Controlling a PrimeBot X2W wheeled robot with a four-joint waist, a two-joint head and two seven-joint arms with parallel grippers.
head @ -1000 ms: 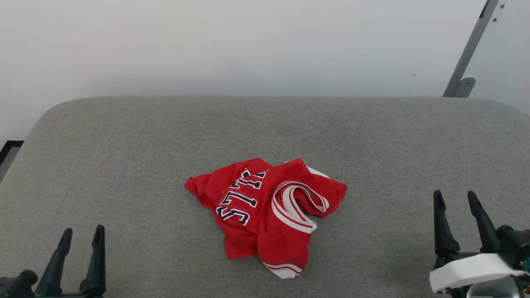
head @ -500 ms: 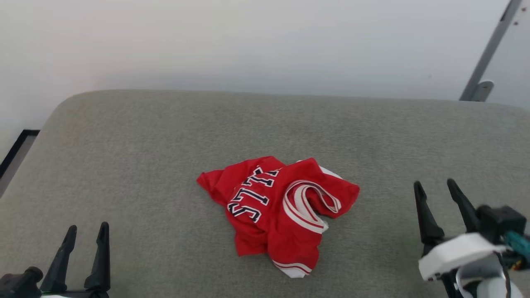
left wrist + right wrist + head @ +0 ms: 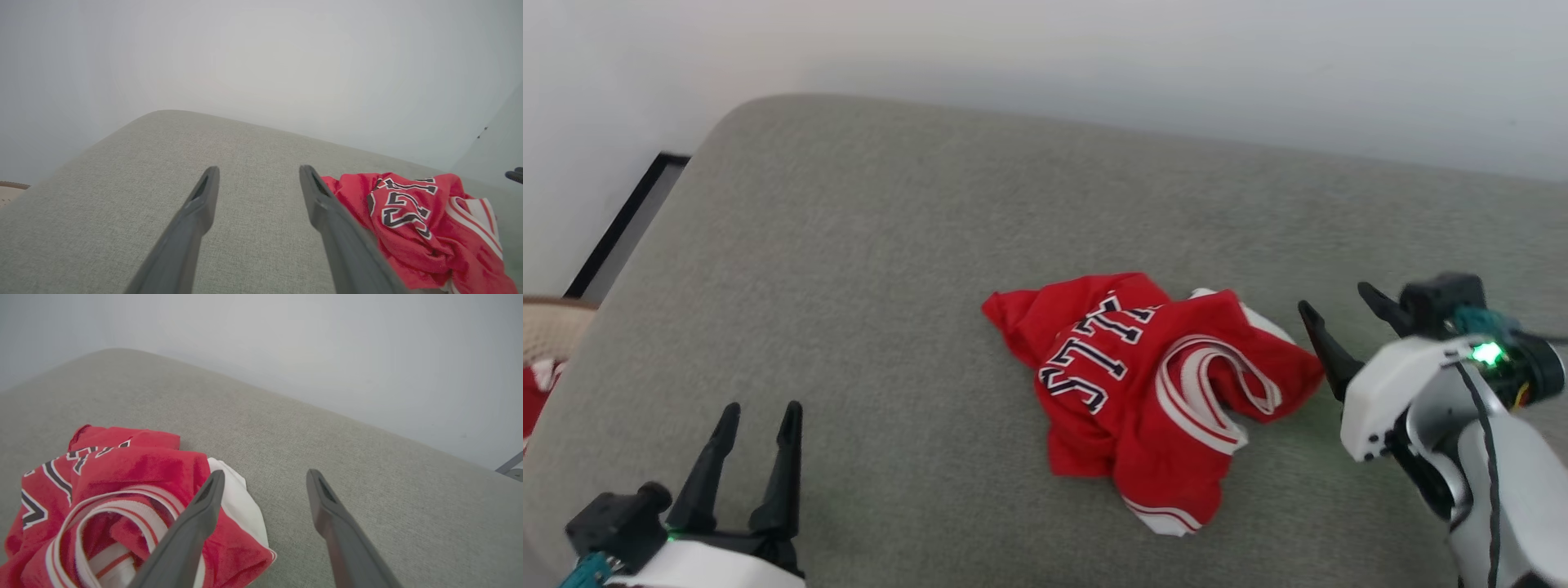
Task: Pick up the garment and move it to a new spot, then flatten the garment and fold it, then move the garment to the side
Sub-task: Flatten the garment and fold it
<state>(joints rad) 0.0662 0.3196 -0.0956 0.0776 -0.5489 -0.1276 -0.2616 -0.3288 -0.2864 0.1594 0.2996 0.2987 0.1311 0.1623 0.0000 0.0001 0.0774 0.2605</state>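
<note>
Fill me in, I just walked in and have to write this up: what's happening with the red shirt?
A two-armed robot is about to start on a crumpled red jersey lying on a grey cushioned surface. The right gripper, jaws open, is close beside the jersey's edge and grips nothing. The left gripper, also open, sits well apart from it. Nothing is picked up yet.

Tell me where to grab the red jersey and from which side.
Pinch the jersey at its bunched right edge, just beyond the striped trim loop. Come from the robot's right with the right pincer: it stands open beside that edge, and the cloth there probably humps up enough to offer a fold.
</note>
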